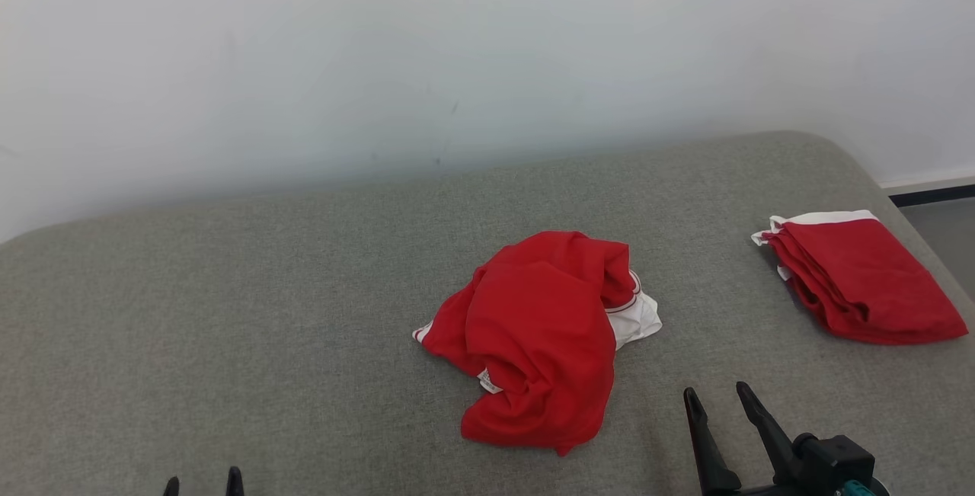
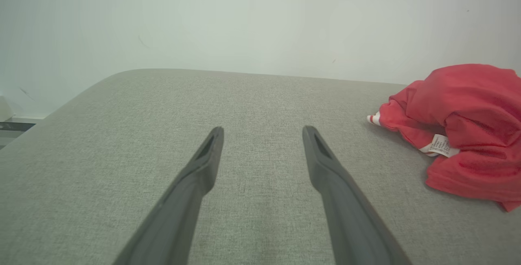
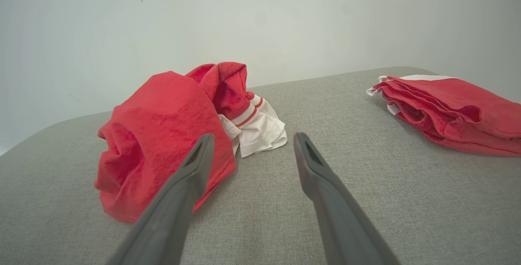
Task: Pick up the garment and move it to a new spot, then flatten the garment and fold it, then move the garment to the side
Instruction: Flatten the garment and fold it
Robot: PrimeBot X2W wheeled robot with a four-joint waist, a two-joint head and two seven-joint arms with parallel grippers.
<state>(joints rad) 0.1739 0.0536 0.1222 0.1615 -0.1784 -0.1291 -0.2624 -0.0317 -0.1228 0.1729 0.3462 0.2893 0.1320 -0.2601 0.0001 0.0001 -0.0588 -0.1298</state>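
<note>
On the bench (image 1: 228,313) the crumpled garment (image 1: 533,336) sits central, room leftward; folded garments (image 1: 861,283) hug the right edge; left tool (image 1: 202,478), right tool (image 1: 716,391) gape empty.

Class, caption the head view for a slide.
Crumpled red garment on grey cushion, folded red stack at right, right tool open nearby.

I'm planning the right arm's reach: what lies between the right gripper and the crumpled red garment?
Only bare grey cushion. In the head view, nothing sits between the open right gripper and the crumpled garment.
</note>
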